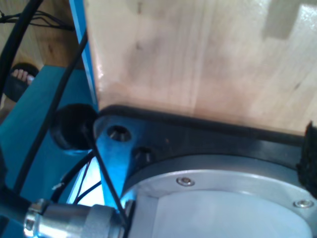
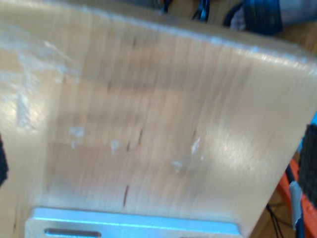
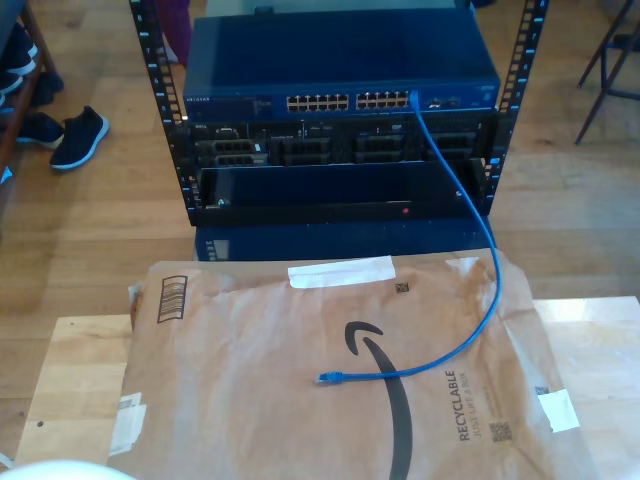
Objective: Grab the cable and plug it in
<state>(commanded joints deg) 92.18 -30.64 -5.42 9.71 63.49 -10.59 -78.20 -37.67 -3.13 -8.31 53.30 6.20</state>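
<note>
The thin bright-blue cable (image 3: pixel 478 330) has one end plugged into a port (image 3: pixel 413 97) at the exterior view's right end of the dark blue network switch (image 3: pixel 340 70). It hangs down the rack front and curves across a brown paper mailer (image 3: pixel 260 380). Its free plug (image 3: pixel 325 378) lies loose on the paper near the middle. My first gripper (image 1: pixel 157 161) looks down on bare wood and an arm base, with a black fingertip (image 1: pixel 309 158) at the frame edge. My second gripper (image 2: pixel 157 163) is over bare wood with black fingertips (image 2: pixel 309 163) far apart. Nothing is between either pair.
The mailer lies on a wooden table (image 3: pixel 80 390) in front of the rack (image 3: pixel 340 190). Shoes (image 3: pixel 75 135) stand on the floor at the exterior view's left. A silver flange (image 1: pixel 223 198), black cables (image 1: pixel 64 94) and a sandalled foot (image 1: pixel 20 77) show beside the table.
</note>
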